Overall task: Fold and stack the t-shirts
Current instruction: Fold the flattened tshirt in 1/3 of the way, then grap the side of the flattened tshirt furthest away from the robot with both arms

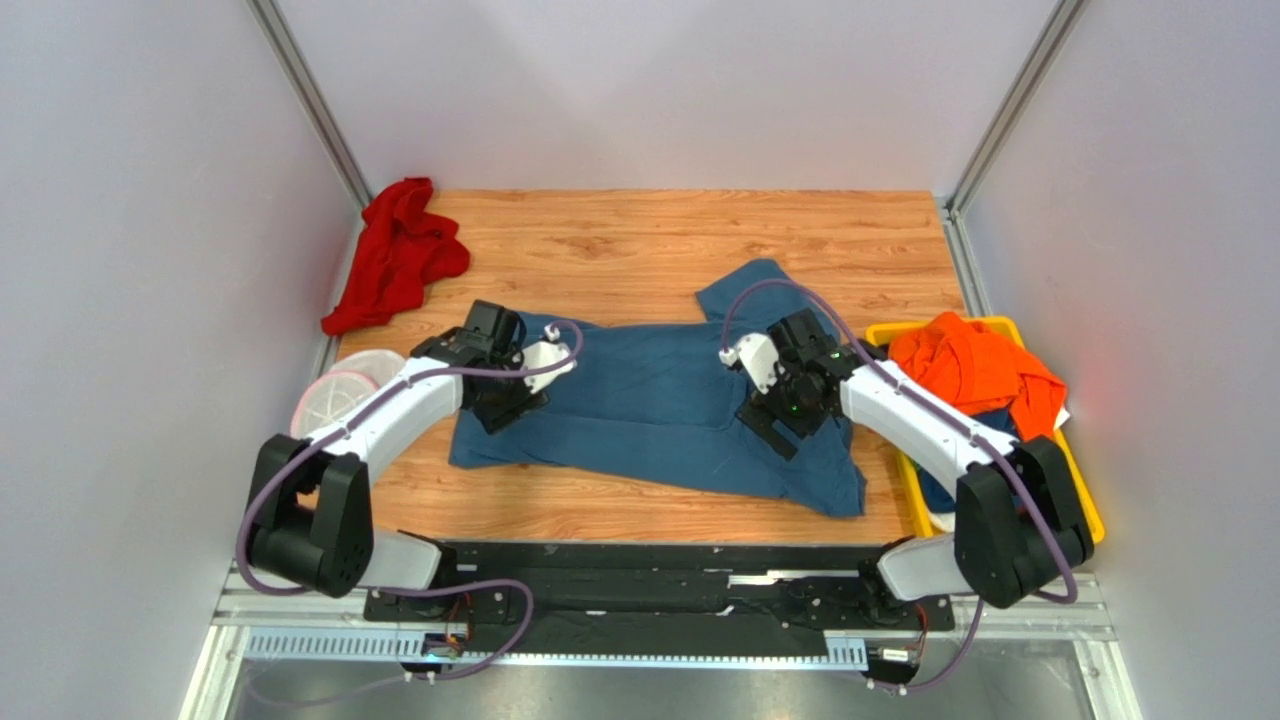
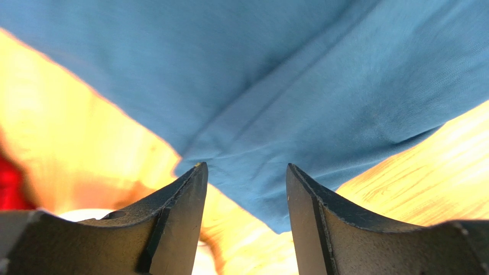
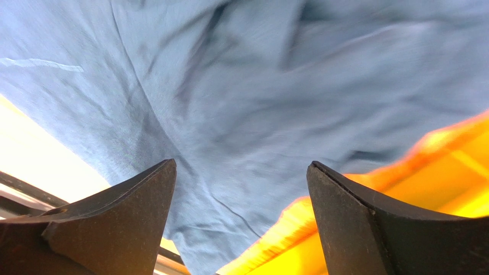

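A large slate-blue t-shirt [image 1: 646, 398] lies spread across the middle of the wooden table [image 1: 631, 240], with one sleeve pointing to the back. My left gripper [image 1: 505, 405] hovers over its left edge. In the left wrist view the left gripper [image 2: 247, 172] is open, with a corner of the blue t-shirt [image 2: 270, 97] lying below the gap. My right gripper [image 1: 774, 428] hangs over the shirt's right part. It is open too [image 3: 241, 169], with wrinkled blue cloth [image 3: 247, 103] beneath and nothing gripped. An orange t-shirt [image 1: 977, 368] is heaped in the yellow bin [image 1: 1085, 503].
A crumpled red garment [image 1: 394, 255] lies at the table's back left corner. A round white-and-pink mesh disc [image 1: 338, 393] sits at the left edge beside my left arm. The yellow bin [image 3: 447, 189] stands close to the shirt's right edge. Grey walls enclose the table.
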